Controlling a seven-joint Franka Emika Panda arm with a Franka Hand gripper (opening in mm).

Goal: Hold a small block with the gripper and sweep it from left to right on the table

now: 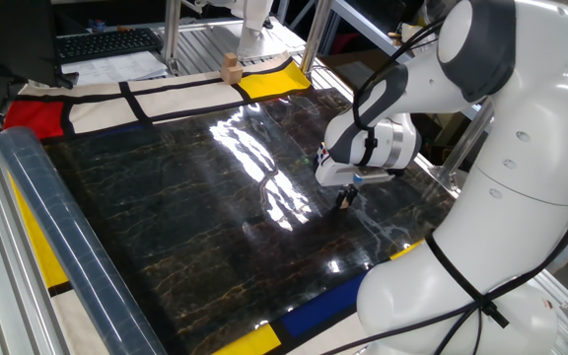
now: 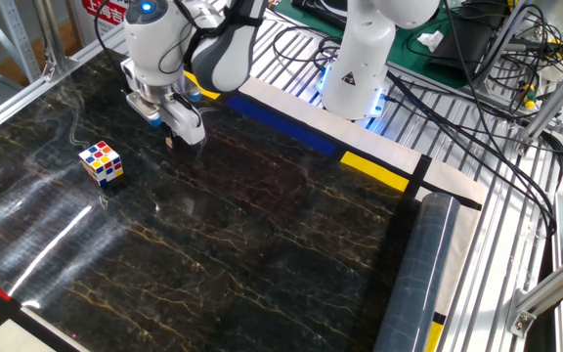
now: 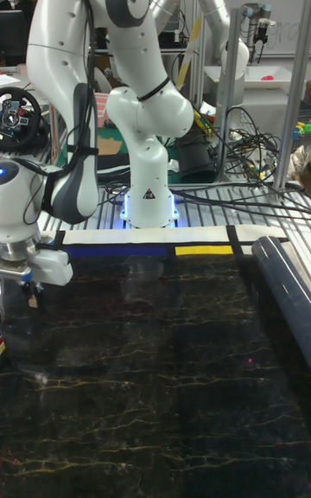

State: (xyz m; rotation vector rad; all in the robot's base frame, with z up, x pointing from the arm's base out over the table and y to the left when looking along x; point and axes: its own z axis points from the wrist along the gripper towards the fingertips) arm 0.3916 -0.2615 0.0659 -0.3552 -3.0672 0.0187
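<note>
My gripper (image 1: pixel 346 200) points down at the black marble table (image 1: pixel 185 217), near its edge beside the robot's base. A tiny tan piece, the small block (image 2: pixel 168 142), shows between the fingertips, and the gripper (image 2: pixel 169 138) is shut on it at the table's surface. In the tall fixed view the gripper (image 3: pixel 33 296) is at the far left with the small block (image 3: pixel 33 300) at its tip. The white arm hides most of the fingers.
A multicoloured puzzle cube (image 2: pixel 101 162) sits on the table a short way from the gripper. A larger tan wooden block (image 1: pixel 230 67) stands on the white border at the far edge. A grey rolled tube (image 1: pixel 57 237) lies along one side.
</note>
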